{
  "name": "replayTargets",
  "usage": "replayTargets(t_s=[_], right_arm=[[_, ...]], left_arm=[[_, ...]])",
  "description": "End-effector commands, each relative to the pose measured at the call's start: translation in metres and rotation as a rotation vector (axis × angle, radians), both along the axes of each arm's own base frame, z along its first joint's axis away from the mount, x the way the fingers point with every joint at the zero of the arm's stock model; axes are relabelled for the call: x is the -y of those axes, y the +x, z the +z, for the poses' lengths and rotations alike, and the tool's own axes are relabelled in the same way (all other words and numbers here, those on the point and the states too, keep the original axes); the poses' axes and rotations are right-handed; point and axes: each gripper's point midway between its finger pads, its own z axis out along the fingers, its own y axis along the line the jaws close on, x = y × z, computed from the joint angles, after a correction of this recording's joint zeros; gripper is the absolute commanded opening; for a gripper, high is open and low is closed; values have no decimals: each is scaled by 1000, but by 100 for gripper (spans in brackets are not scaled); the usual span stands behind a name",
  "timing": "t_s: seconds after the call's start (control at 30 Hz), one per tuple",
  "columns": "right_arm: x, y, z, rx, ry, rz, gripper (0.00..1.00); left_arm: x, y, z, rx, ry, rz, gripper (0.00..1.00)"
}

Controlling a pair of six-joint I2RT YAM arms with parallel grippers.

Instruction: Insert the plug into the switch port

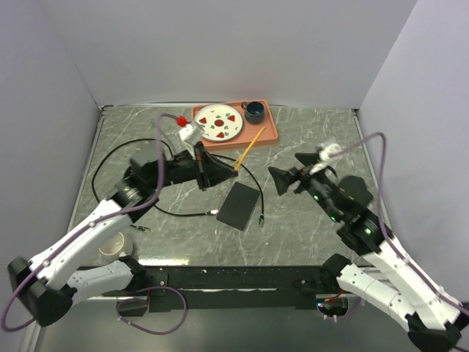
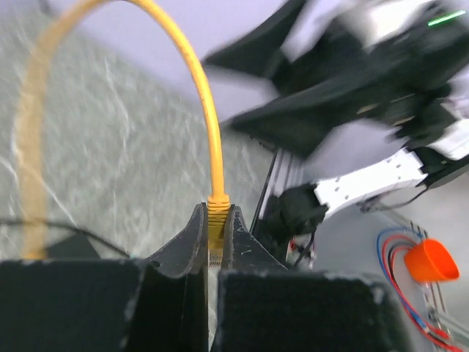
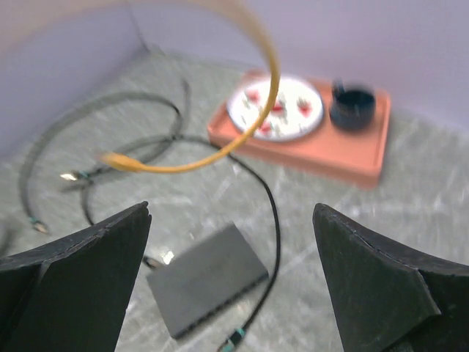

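Note:
My left gripper (image 1: 236, 167) is shut on the yellow plug (image 2: 218, 220), which sits upright between its black fingers (image 2: 189, 246). From the plug a yellow cable (image 2: 201, 88) arcs up and over to the left. The flat matte-black box (image 1: 240, 206) lies on the table just below and right of that gripper. In the right wrist view the box (image 3: 209, 282) shows its narrow near edge, where the switch port row is too blurred to make out. My right gripper (image 1: 277, 180) hangs open to the right of the box, and its jaws (image 3: 231, 211) have nothing between them.
An orange tray (image 1: 272, 133) at the back holds a patterned plate (image 1: 220, 123) and a dark cup (image 1: 254, 111). Black cables (image 1: 110, 158) loop over the left of the table; one with a teal-banded end (image 3: 234, 339) runs beside the box. A tape roll (image 1: 116, 246) lies near left.

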Motion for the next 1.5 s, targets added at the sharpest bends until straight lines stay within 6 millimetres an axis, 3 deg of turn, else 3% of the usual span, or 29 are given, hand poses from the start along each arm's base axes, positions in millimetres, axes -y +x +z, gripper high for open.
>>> replayTargets(t_s=[0.0,0.1,0.23,0.33,0.7,1.17,1.47], right_arm=[[0,-31,43,174,50,117,100],[-5,-41,51,191,55,177,100],[-20,-33,34,133,-30,224,100],[-33,-28,24,104,-68,273,100],[-55,-26,15,55,-130,376,100],[-73,-37,-1,7,-208,531,100],[-76,-41,-21,-42,-266,583,100]], left_arm=[[22,8,-66,-140,58,-74,1],[34,7,-93,-200,51,-139,1],[48,2,-117,-240,103,-216,1],[56,-7,-124,-223,175,-262,1],[65,-29,-112,-126,215,-337,1],[62,-28,-139,-143,341,-341,1],[54,-26,-140,-129,383,-299,1]])
